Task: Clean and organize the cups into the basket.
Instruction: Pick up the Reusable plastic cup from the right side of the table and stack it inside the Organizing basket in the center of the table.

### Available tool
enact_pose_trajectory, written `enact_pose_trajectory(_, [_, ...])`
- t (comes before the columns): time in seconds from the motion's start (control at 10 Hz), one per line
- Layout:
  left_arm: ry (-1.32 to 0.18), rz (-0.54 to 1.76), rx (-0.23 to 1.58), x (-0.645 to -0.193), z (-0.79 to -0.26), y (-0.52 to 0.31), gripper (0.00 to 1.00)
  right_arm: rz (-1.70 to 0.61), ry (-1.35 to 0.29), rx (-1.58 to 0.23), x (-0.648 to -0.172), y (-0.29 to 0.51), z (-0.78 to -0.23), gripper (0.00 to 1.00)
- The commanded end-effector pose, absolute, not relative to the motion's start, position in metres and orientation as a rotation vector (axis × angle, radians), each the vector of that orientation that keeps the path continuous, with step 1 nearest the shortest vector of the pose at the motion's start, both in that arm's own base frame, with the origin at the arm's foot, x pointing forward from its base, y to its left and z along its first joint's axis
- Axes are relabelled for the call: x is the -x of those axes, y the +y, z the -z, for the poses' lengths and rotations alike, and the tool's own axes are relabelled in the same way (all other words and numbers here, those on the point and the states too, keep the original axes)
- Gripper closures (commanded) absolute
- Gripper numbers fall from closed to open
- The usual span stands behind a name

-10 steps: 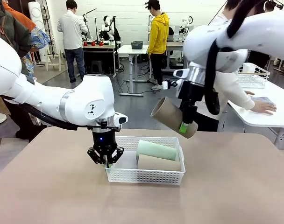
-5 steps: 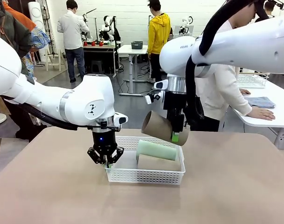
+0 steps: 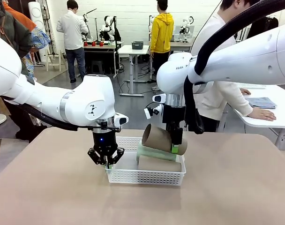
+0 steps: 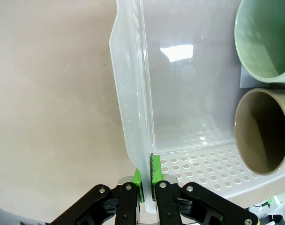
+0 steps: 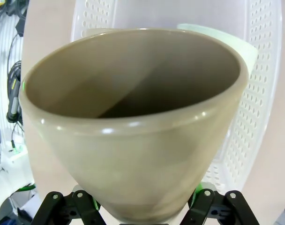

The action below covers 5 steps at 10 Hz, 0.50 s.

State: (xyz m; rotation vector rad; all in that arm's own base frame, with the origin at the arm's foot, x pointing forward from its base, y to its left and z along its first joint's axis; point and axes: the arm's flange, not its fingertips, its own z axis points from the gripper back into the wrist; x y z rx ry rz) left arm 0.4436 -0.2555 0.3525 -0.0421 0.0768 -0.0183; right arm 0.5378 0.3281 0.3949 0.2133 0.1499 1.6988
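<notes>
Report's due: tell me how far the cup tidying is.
Done: a pale mint green tapered cup and a matte tan-brown cup lie sideways in the white perforated plastic basket. In hand: right jaws hold another tan-brown cup over it; left jaws pinch its wall. Left: releasing that cup.

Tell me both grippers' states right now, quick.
Left gripper: shut on the white basket wall.
Right gripper: shut on a tan cup, above the basket.

I'm making out just one bit of print: small dark letters starting "FRA" on the white joint housing of the right arm (image 3: 179,70); the remainder is curving away, too small to read.
</notes>
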Motion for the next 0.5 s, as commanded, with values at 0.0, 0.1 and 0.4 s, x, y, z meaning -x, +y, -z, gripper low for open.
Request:
enact_pose_trajectory(0.0, [0.080, 0.018, 0.040, -0.4433, -0.3536, -0.2556, 1.00, -1.707, 0.134, -0.189, -0.5300, 0.3246, -0.3899, 0.20])
enact_pose_trajectory(0.1, [0.080, 0.018, 0.040, -0.4433, -0.3536, -0.2556, 1.00, -1.718, 0.134, -0.196, -0.5283, 0.3278, -0.3883, 0.20])
enact_pose_trajectory(0.4, [0.080, 0.018, 0.040, -0.4433, -0.3536, -0.2556, 1.00, -1.718, 0.137, -0.212, -0.5288, 0.3281, -0.3850, 0.05])
